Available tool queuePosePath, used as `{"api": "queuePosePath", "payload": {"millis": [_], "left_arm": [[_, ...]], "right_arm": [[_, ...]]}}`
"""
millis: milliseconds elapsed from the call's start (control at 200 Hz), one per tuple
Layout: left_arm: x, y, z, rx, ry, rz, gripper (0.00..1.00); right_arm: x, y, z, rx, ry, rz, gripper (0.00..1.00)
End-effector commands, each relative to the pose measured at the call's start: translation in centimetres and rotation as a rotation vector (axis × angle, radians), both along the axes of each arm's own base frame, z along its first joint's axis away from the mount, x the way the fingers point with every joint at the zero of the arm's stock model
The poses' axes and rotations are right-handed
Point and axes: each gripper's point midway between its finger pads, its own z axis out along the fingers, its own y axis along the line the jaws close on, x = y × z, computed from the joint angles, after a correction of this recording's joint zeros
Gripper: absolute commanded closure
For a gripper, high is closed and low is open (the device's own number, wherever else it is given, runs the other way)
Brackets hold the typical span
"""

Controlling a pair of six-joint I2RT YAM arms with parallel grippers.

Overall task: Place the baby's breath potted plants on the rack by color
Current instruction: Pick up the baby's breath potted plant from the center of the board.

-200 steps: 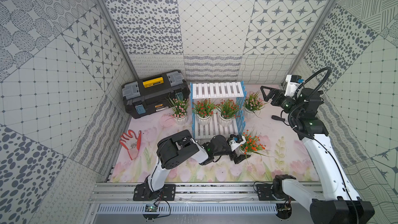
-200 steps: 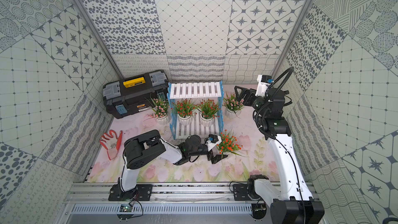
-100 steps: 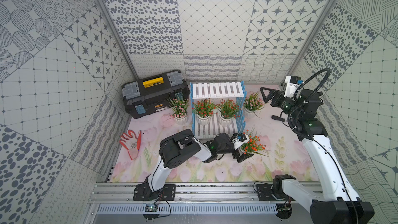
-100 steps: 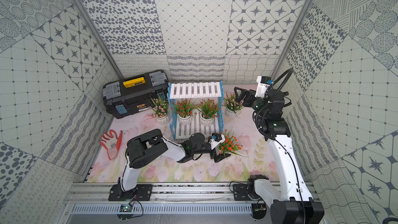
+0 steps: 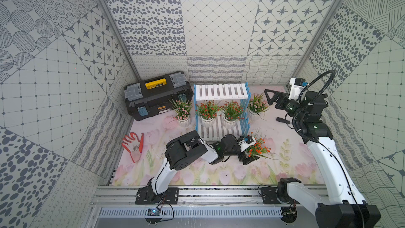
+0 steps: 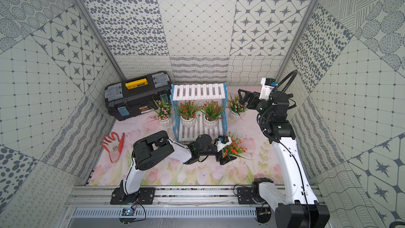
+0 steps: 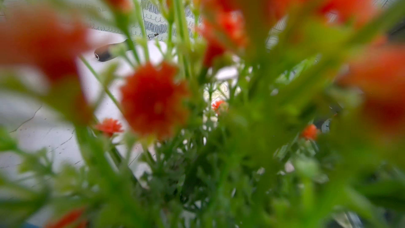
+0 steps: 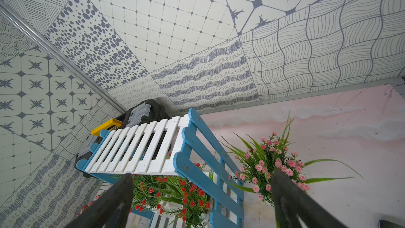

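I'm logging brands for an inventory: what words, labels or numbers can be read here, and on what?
Nothing is legible.
On the toolbox, the yellow handle bears a dark marking, too small to read.
Its front label is also too small to read.

Nothing here can be read for sure. The black toolbox (image 5: 153, 99), well apart from the left end effector (image 5: 248, 151), has a small orange label (image 5: 161, 107) on its front and a dark mark on its yellow handle (image 5: 156, 83). Both are too small to make out.
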Motion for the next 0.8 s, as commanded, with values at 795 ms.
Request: {"api": "queuePosePath", "payload": {"millis": [795], "left_arm": [[0.9,1.2,4.0,-0.036,-0.052,0.075,0.25]], "right_arm": [[-0.7,-0.5,1.7,-0.043,-0.068,-0.023,0.02]]}}
